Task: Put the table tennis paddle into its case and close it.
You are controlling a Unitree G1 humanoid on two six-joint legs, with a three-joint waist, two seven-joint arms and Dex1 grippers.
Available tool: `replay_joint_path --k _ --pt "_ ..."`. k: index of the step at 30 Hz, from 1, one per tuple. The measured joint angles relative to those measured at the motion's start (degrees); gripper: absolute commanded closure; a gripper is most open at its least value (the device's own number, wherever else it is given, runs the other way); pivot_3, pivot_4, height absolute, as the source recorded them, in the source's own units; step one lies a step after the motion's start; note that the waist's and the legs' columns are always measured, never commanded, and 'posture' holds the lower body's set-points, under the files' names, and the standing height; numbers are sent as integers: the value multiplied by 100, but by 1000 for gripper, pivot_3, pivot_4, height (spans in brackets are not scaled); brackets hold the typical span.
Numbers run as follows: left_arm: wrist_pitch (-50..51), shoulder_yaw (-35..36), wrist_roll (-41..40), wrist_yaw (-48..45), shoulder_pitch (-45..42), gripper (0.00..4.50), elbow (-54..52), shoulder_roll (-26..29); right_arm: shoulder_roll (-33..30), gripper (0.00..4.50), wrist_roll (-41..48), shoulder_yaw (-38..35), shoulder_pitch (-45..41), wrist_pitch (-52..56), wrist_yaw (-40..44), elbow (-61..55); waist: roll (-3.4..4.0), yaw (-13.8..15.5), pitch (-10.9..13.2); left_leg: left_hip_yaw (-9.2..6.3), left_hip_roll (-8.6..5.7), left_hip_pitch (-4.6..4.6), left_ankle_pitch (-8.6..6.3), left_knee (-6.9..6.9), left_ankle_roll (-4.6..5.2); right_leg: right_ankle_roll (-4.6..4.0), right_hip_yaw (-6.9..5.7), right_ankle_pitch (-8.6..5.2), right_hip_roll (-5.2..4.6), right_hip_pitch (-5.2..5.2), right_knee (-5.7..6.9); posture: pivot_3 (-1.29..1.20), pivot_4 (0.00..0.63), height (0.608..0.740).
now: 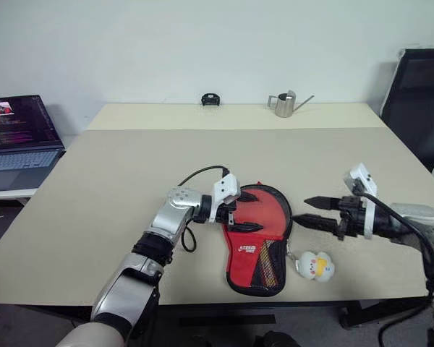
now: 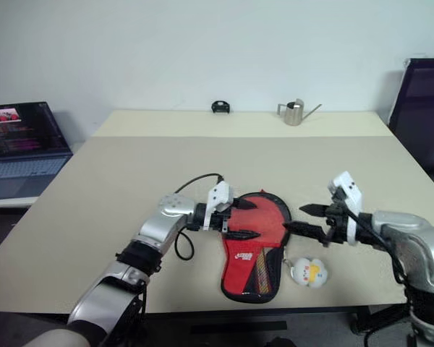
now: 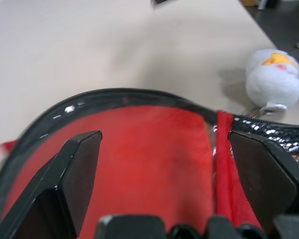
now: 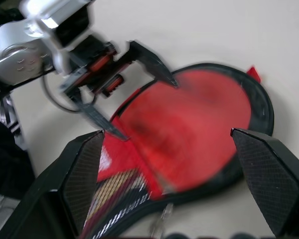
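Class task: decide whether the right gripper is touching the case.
Apart. The left eye view shows the right gripper hovering at the case's edge, its fingers spread open.

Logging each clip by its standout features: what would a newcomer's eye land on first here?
The red case lies near the front edge of the beige table, its round end unzipped and showing the table tennis paddle's red face. The left gripper hangs open over that round end, while the right gripper stands open just beside the case. A small white-yellow plush charm lies by the case's narrow end.
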Motion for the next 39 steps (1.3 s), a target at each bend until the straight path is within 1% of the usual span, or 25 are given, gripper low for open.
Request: replay_joint_path --k 2,4,5,8,13,17,24,27,30,33,34,35,38,39 --pt "-218 -30 120 -34 -115 67 255 -93 -321 56 167 -156 526 102 -23 -417 0 17 0 1 -6 0 0 0 0 1 -1 -1 9 2 -1 0 150 740" --pt "-350 -31 183 -36 -169 67 441 -128 -514 56 254 -222 803 115 -51 -641 -2 -1 1 8 -8 3 0 1 0 2 9 -1 11 2 -1 0 150 740" --pt "-477 -38 256 -35 -229 67 622 -251 -793 56 266 -291 1197 34 -58 -926 0 17 0 6 -10 3 0 0 0 5 6 -2 9 3 -2 0 150 740" --pt "-667 -42 386 -31 -238 67 980 -338 -974 56 279 -290 1595 -102 -97 -1315 -16 -2 8 12 -10 5 0 1 0 12 12 -6 13 6 -3 0 150 740" --pt "-866 -42 519 -21 -253 67 1303 -516 -1111 56 75 31 1904 -601 -264 -1386 -20 -2 10 12 -11 7 0 3 0 29 11 -14 14 7 -2 0 150 740" --pt "-943 -41 554 -24 -258 67 1328 -563 -1302 56 -154 383 2080 -989 -289 -1160 -22 6 11 13 -11 7 0 4 0 27 12 -12 13 7 -2 0 150 740" --pt "-948 -39 578 -27 -256 67 1329 -563 -1502 56 -805 1235 2043 -1861 -172 -436 -23 4 11 14 -10 10 0 4 0 27 13 -12 14 7 -2 0 150 740" --pt "-948 -39 581 -25 -254 67 1329 -558 -1503 56 -926 1426 1873 -2070 -111 -239 -23 3 11 15 -10 11 0 5 0 25 14 -11 14 7 -1 0 150 740" --pt "-948 -39 582 -25 -251 67 1329 -554 -1499 661 -1016 1518 1698 -2182 -105 -110 -23 7 11 14 -10 10 0 5 0 8 12 -1 14 7 0 0 150 740" --pt "-959 -38 585 -21 -237 67 1329 -548 -1476 1692 -1031 1551 1682 -2221 -106 -92 -23 14 11 13 -9 10 0 5 -1 7 13 -1 14 7 -1 0 150 740" --pt "-966 -37 585 -18 -234 67 1329 -548 -1472 2152 -1031 1560 1685 -2221 -105 -92 -22 14 11 13 -9 10 0 5 0 7 13 -1 14 7 -1 0 150 740" --pt "-970 -37 585 -17 -233 67 1328 -547 -1472 2371 -1031 1560 1687 -2221 -105 -92 -23 14 11 13 -9 10 0 6 0 7 13 0 14 7 0 0 150 740" --pt "-984 -36 588 -12 -228 67 1328 -546 -1473 3414 -1028 1558 1724 -2222 -104 -106 -22 14 11 13 -9 11 0 6 0 7 12 0 14 8 1 0 150 740" --pt "-992 -36 589 -10 -227 67 1328 -546 -1473 3673 -1025 1558 1738 -2221 -104 -118 -22 14 11 13 -9 11 0 6 -1 7 12 0 14 8 1 0 150 740"
